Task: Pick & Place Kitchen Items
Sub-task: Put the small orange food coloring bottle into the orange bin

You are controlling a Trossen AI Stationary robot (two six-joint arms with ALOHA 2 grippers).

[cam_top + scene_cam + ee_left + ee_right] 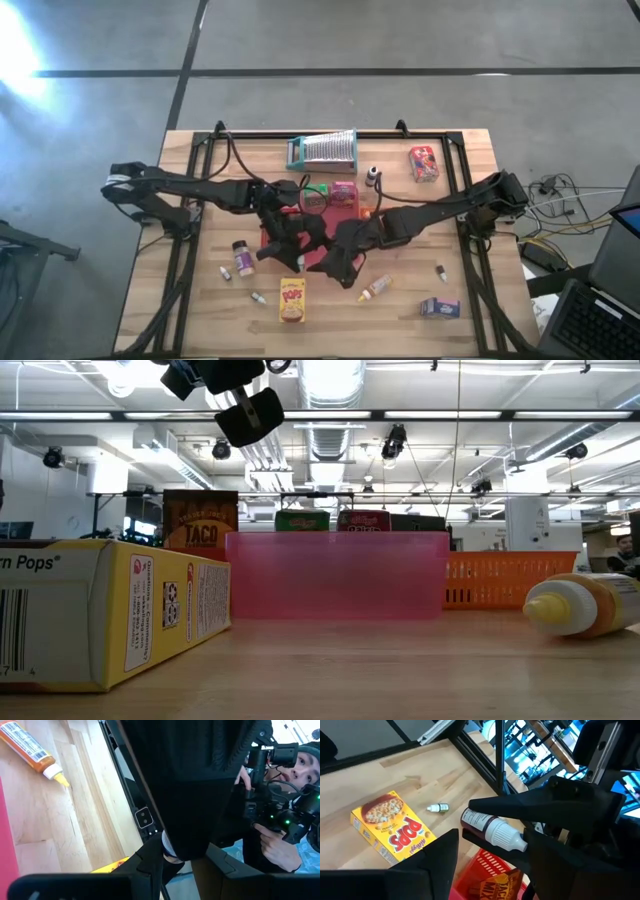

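Observation:
My left gripper hangs over the red tray at mid-table, shut on a small dark bottle with a white cap. My right gripper hovers just right of it, open and empty, with its fingers apart above the tray. A yellow Pops box and a yellow squeeze bottle lie flat near the front edge. A spice jar stands to the left. A brown taco packet lies in the tray. My left gripper pinches the dark bottle between its two fingers. The fingers lie along the bottle, with its base at their tips and its white cap farther back. The bottle is level and lifted clear above the red tray.
A ribbed silver piece, green box, pink box and red box sit farther back. A blue-purple box and tiny bottles lie near the front. A person stands beyond the table edge.

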